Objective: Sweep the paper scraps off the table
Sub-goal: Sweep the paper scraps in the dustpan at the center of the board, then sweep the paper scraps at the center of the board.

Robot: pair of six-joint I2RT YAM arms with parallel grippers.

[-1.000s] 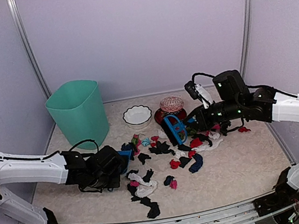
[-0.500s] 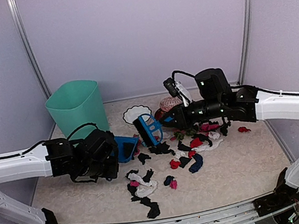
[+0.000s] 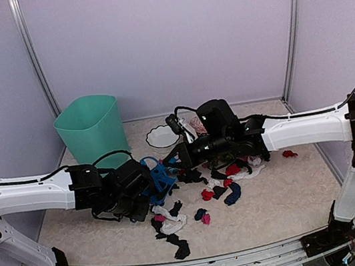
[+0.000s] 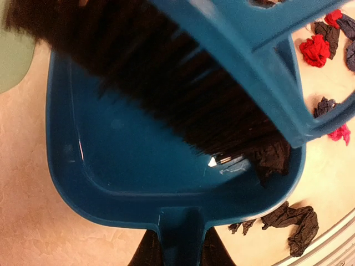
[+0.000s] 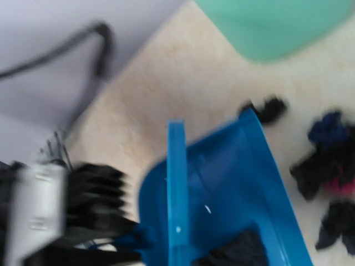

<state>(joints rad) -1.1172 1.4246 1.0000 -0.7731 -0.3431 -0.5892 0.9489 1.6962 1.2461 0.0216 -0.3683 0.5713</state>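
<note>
Most paper scraps (image 3: 226, 182) lie right of the left gripper (image 4: 178, 256) clenching the dustpan (image 4: 138, 166); right gripper (image 3: 184, 155) grasps brush (image 4: 249, 61).

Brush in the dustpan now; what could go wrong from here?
The black scrap sits inside the dustpan under the brush and could slide back out. The right arm passes close to the white bowl and might knock it. Paper scraps beside the pan could scatter if it shifts.

Plastic dustpan (image 4: 122, 166), brush (image 4: 260, 61) (crinkly paper scraps (image 4: 288, 221)).

Pale lilac walls (image 3: 163, 41), metal corner posts (image 3: 291, 20)
</note>
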